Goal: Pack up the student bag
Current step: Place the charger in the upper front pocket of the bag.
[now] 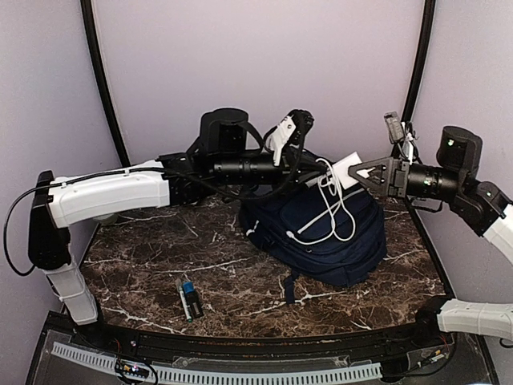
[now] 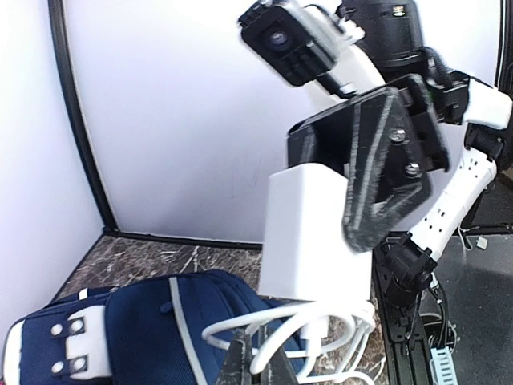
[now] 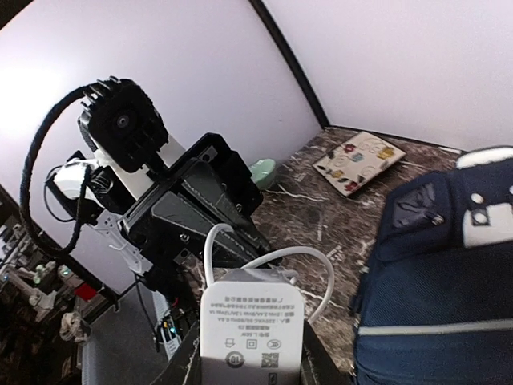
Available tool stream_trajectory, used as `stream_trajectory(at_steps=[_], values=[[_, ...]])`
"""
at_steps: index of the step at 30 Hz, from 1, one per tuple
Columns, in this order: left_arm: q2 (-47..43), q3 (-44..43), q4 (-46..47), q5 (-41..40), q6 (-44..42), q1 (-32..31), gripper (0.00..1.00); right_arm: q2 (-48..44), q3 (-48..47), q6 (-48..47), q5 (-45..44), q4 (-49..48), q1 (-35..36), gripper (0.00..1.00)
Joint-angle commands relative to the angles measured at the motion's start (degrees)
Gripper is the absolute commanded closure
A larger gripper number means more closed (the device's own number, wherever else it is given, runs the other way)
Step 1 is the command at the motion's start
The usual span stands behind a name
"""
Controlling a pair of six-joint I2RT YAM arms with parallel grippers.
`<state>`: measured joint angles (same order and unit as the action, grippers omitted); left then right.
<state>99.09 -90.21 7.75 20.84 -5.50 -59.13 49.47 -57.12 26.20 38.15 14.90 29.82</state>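
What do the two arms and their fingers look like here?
The left arm and right arm both have white shell links between black cylindrical joints. A black cable loops off the left arm. The right arm's fingers are black, ribbed, triangular plates with silver screws.

student bag [image 1: 357, 245]: navy blue, white trim stripes
charger [image 1: 346, 170]: white, grey printed label
counter [image 1: 160, 265]: dark brown marble pattern, white veins
walls [image 1: 240, 64]: pale lilac
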Motion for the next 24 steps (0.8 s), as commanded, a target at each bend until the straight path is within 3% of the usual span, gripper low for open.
stream_trajectory(at_steps=[1,6,10,14,19,22,24], values=[[7.9,-6.98,2.41,5.13,3.75,-1.16,1.0,-4.89,-1.99,-3.71,-11.72,13.01,-3.19,1.0],[14.59,-10.44,6.6,1.42,6.86,-1.33,1.0,-10.25,3.31,-2.43,-15.66,16.69,-4.47,1.0],[20.32,-14.44,7.92,3.44,10.06,-1.47,1.0,-13.23,10.33,0.57,-18.16,15.69,-4.6,1.0],[26.42,-20.15,4.96,3.53,10.52,-2.41,1.0,-15.51,13.41,3.16,-25.98,15.75,-4.85,1.0],[31.32,-24.44,-0.88,-6.62,5.64,-3.27,0.99,-17.16,19.92,10.61,-31.07,10.98,-5.06,1.0],[32.63,-27.97,-8.35,-13.46,1.93,-3.32,0.84,-19.09,26.85,16.13,-30.45,4.05,-5.1,1.0],[32.56,-29.67,-13.69,-14.38,-0.58,-3.41,0.64,-20.44,30.54,19.46,-30.95,0.02,-5.25,1.0]])
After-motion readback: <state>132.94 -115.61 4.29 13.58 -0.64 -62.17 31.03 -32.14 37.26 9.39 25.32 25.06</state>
